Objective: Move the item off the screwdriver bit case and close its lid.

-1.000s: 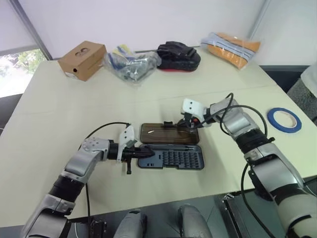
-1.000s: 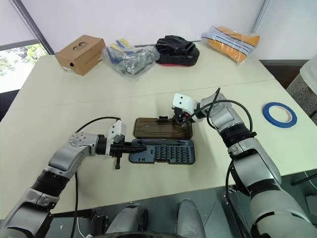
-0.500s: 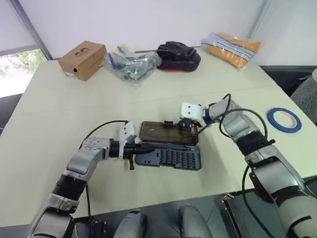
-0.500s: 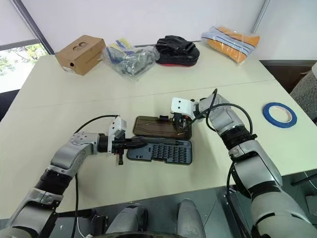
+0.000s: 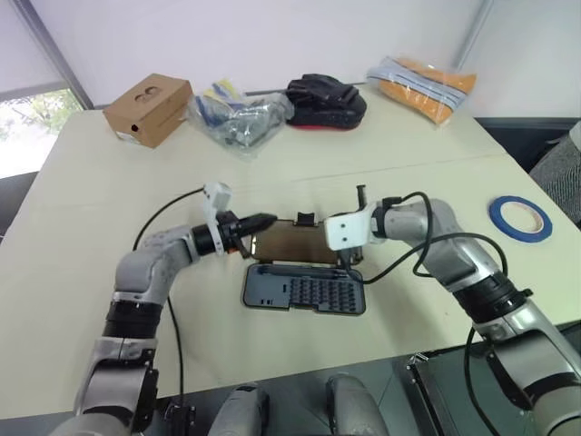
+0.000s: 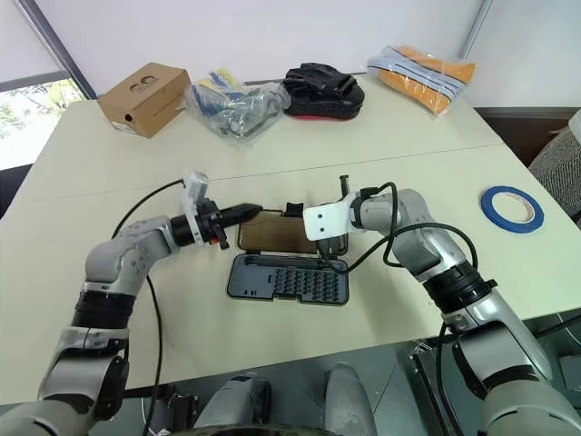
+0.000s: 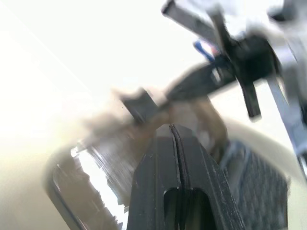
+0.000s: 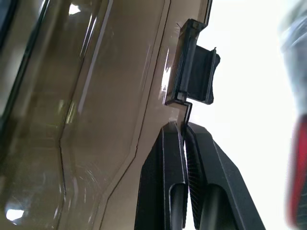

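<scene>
The screwdriver bit case (image 5: 300,291) lies open near the table's front, its dark base showing rows of bits. Its smoky-brown lid (image 5: 289,241) stands tilted up from the hinge. My right gripper (image 8: 185,125) is shut on the lid's far edge, right beside the dark latch tab (image 8: 195,82). My left gripper (image 5: 268,220) is shut with nothing in it, its tip at the lid's upper left corner. The item, a ring of blue tape (image 5: 521,218), lies flat on the table far to the right, apart from the case.
Along the far side of the table (image 5: 109,300) stand a cardboard box (image 5: 150,109), a clear bag of small parts (image 5: 241,116), a black pouch with red trim (image 5: 327,100) and an orange and grey packet (image 5: 422,86).
The lid has risen from lying flat to tilted up over the base, with my right gripper drawn back on its edge. My left gripper rose from the case's left end to the lid's corner.
</scene>
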